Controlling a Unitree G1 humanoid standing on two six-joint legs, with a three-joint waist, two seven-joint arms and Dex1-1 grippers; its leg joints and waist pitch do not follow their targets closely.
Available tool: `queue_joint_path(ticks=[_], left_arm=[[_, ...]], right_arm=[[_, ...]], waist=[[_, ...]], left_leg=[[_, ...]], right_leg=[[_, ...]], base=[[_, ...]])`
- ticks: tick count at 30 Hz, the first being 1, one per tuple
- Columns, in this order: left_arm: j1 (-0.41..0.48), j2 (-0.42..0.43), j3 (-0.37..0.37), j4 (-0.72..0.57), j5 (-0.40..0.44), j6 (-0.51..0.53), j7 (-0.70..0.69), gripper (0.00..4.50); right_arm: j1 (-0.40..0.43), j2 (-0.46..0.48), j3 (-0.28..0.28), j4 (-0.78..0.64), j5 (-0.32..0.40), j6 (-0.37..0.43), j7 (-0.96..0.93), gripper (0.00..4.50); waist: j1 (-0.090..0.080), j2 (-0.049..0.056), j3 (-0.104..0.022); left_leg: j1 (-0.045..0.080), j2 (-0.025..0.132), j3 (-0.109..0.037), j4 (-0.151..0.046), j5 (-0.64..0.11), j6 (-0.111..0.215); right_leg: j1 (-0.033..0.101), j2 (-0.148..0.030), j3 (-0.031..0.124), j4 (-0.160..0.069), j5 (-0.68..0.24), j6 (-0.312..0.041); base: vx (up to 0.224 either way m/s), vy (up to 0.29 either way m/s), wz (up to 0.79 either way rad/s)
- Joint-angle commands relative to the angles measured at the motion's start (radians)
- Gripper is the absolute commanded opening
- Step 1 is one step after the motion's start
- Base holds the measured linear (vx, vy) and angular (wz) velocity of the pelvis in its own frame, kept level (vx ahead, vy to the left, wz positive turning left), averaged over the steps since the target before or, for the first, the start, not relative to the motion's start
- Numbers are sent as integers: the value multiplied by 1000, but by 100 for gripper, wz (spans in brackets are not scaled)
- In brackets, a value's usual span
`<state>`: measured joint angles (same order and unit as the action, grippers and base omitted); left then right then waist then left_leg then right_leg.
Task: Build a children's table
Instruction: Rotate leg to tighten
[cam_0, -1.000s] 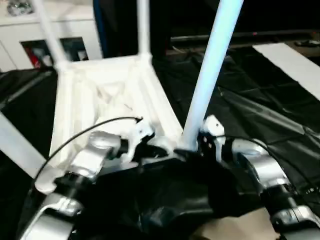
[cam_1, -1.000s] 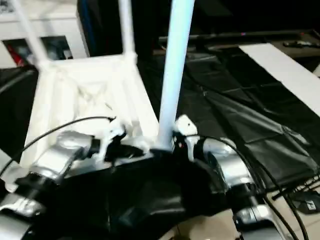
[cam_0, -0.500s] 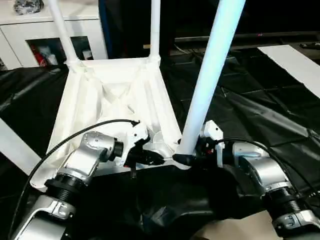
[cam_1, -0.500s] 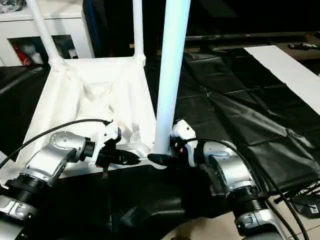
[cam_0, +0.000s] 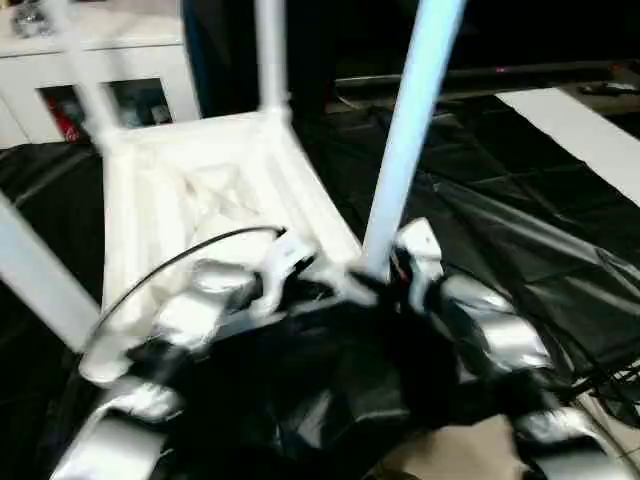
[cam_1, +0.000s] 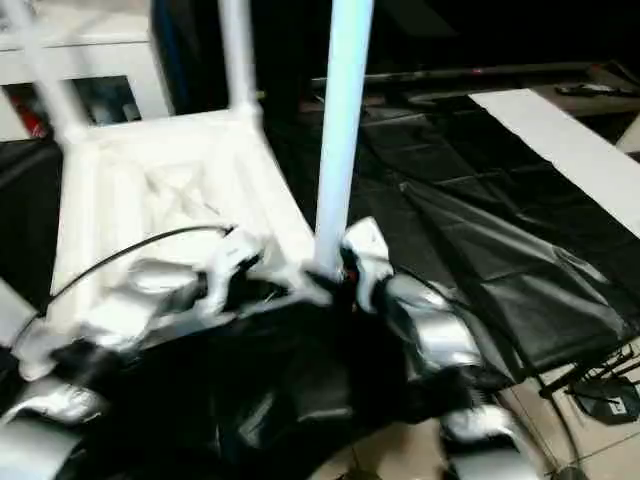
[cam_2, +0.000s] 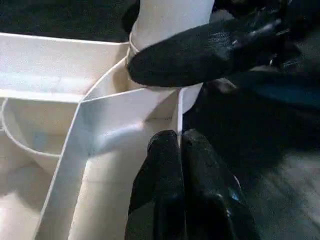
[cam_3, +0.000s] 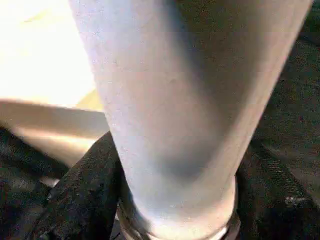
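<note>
White tabletop (cam_0: 200, 190), white legs (cam_0: 405, 140), black sheeting (cam_0: 520, 230).

Near leg (cam_0: 405, 140) top cut off; socket joint behind right fingers (cam_2: 210, 50).

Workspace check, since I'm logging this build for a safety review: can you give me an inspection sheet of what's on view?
Surface: black sheeting covers the work area.
Job's things: white tabletop lies ribbed underside up; two far legs stand in their corner sockets; the near-right leg stands at its socket.
Clutter: nothing seen.
Grippers: right gripper clasps the base of the near-right leg; left gripper, fingers together, is at the tabletop edge below that socket.
Cables: a black cable loops over the left forearm; more on the floor.
Surroundings: white cabinet behind.
</note>
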<state>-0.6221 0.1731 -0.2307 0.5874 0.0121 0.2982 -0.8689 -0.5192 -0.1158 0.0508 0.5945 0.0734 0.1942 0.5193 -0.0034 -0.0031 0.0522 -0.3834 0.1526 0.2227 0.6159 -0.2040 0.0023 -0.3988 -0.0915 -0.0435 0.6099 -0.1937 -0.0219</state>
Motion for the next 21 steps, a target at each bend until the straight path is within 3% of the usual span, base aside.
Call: queue_joint_path(ticks=[1, 3, 6, 9, 11, 14, 17, 21], left_arm=[[-41, -60, -1, 11, -2, -20, 78, 0], [-48, -76, -3, 26, 9, -39, 94, 0], [-47, -81, -12, 32, 12, -69, 73, 0], [-28, -66, -20, 5, -7, -79, 19, 0], [-23, -59, -23, -1, -11, -81, 3, 0], [-2, -26, -29, -32, -27, -88, -66, 0], [21, 8, -32, -62, -46, -104, -154, 0], [26, 14, -34, -70, -50, -105, -172, 0]], right_arm=[[3, 66, 80, 28, -34, 18, -18, 270], [-6, 93, 89, 44, -42, -5, -14, 270], [-16, 112, 91, 56, -27, -15, 14, 339], [-13, 96, 90, 41, -19, -7, 45, 353], [-9, 86, 96, 34, -18, -9, 61, 389], [9, 34, 111, -6, -4, -20, 149, 389], [29, -27, 115, -45, 10, -43, 262, 389], [32, -37, 115, -52, 12, -45, 280, 389]], waist=[[-1, -4, -58], [0, -5, -60], [0, -6, -60], [2, -4, -59], [2, -5, -59], [2, -5, -60], [3, -5, -64], [5, -4, -64]], left_leg=[[27, 81, -52, -89, -258, -13], [22, 81, -51, -88, -232, 3], [19, 80, -50, -86, -219, 22], [20, 82, -51, -87, -230, 25], [22, 83, -52, -89, -234, 21], [17, 83, -52, -88, -222, 30], [15, 84, -50, -82, -165, 65], [18, 85, -45, -79, -132, 89]], right_leg=[[25, -69, 49, -90, -291, -195], [30, -69, 47, -85, -252, -202], [33, -70, 46, -83, -235, -210], [32, -71, 46, -85, -258, -207], [30, -70, 46, -85, -257, -207], [35, -71, 46, -80, -230, -210], [41, -71, 45, -69, -127, -239], [38, -70, 44, -65, -82, -267]], base=[[0, 0, 0], [0, 0, 0], [0, 0, 0], [0, 0, 0], [0, 0, 0], [0, 0, 0], [0, 0, 0], [0, 0, 0]])
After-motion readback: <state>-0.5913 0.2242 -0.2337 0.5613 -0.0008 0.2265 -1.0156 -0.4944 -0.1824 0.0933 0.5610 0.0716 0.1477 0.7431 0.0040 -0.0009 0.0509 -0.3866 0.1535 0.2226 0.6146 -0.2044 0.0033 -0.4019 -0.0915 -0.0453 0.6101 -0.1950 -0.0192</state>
